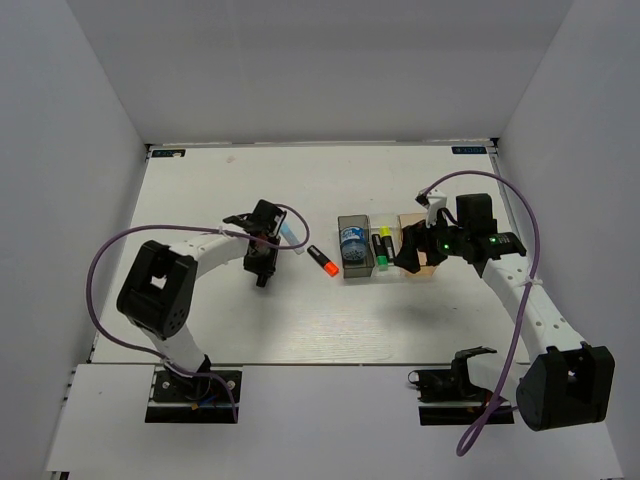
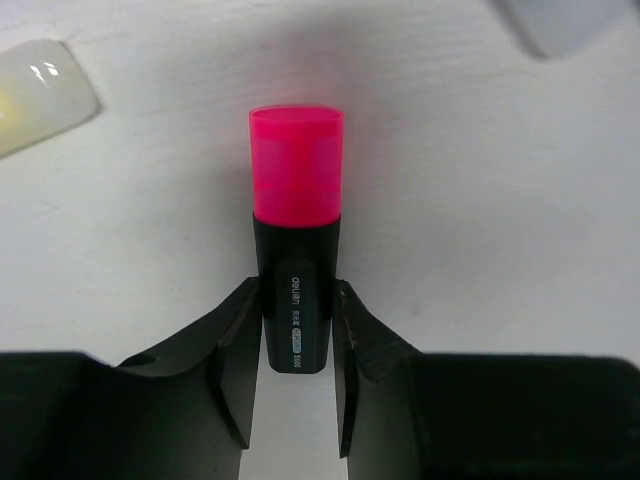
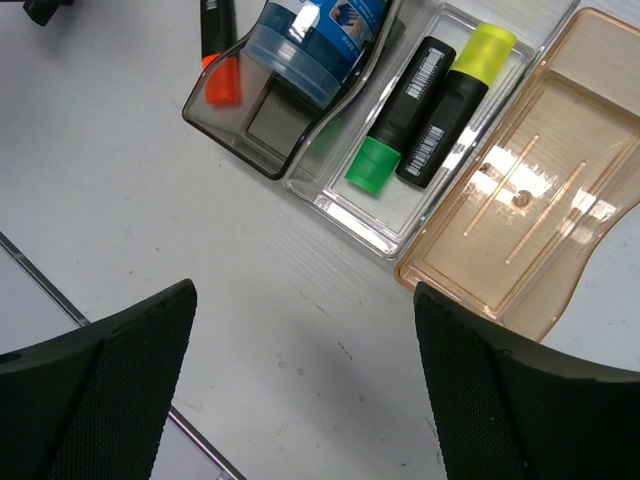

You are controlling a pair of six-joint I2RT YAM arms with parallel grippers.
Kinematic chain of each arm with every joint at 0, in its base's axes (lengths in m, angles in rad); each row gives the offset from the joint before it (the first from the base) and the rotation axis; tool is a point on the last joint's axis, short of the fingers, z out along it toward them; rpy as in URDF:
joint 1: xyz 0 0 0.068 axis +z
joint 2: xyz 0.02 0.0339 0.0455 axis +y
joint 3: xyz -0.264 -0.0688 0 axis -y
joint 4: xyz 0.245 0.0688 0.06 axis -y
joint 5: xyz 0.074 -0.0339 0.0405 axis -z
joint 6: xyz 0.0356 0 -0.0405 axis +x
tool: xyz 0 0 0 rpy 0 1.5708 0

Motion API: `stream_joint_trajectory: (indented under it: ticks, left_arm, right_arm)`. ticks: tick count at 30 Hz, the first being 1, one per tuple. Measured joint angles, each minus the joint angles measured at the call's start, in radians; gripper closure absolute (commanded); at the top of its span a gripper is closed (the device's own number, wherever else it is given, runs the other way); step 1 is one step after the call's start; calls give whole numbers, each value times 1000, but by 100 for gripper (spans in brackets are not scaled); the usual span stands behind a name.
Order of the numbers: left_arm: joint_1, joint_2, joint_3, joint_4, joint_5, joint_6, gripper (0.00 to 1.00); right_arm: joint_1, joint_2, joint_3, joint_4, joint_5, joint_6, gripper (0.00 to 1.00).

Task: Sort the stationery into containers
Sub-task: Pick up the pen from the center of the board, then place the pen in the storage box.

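Two fingers of the left gripper (image 2: 297,305) clamp the pink highlighter (image 2: 296,170) by its tail alone, so it may swivel loose mid-carry; the right gripper (image 3: 305,300) gapes empty.

The left wrist view's upper left edge cuts off a pale-yellow stick (image 2: 40,85), and a pale shape (image 2: 560,20) at its upper right is too blurred to identify. The right wrist view's top edge crops the orange highlighter (image 3: 222,78) and blue-and-white item (image 3: 315,40), its right edge the tan-orange bin (image 3: 540,200). From above, the right gripper (image 1: 408,255) covers much of that bin and the left gripper (image 1: 261,275) hides the pink highlighter (image 2: 296,220).
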Motion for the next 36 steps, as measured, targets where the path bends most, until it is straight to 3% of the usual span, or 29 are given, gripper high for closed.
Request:
stream_joint_trajectory:
  ticks: [2, 5, 6, 8, 15, 20, 25, 26, 27, 29, 30, 36]
  left_arm:
    - [-31, -35, 4, -21, 5, -9, 100]
    - [-103, -96, 64, -49, 35, -39, 100]
    - [-137, -113, 108, -48, 48, -60, 100]
    - [-188, -130, 183, -12, 85, -106, 100]
    - [-280, -50, 294, 250, 243, -369, 100]
    - [-323, 204, 416, 404, 301, -525, 100]
    - [-346, 396, 531, 495, 333, -640, 100]
    - [-348, 417, 549, 506, 336, -654, 97]
    - [-350, 436, 565, 517, 337, -667, 81]
    - [-351, 456, 588, 524, 337, -687, 64]
    - [-351, 460, 596, 525, 337, -693, 48]
    - [-349, 460, 617, 518, 334, -698, 42]
  right_arm:
    - [-2, 0, 0, 0, -7, -4, 13]
    - [-2, 0, 0, 0, -12, -11, 53]
    - [-2, 0, 0, 0, -12, -6, 78]
    - [-2, 0, 0, 1, -10, -4, 93]
    - [-7, -1, 0, 5, 56, 44, 87]
    - [-16, -20, -14, 29, 92, 73, 76]
    - [-26, -40, -18, 36, 106, 84, 72]
    - [-27, -42, -18, 37, 107, 84, 69]
    - [-29, -42, -18, 38, 108, 86, 68]
    - [-34, -44, -18, 38, 109, 88, 63]
    - [-38, -45, -18, 38, 109, 89, 63]
    - [-48, -51, -19, 38, 107, 91, 57]
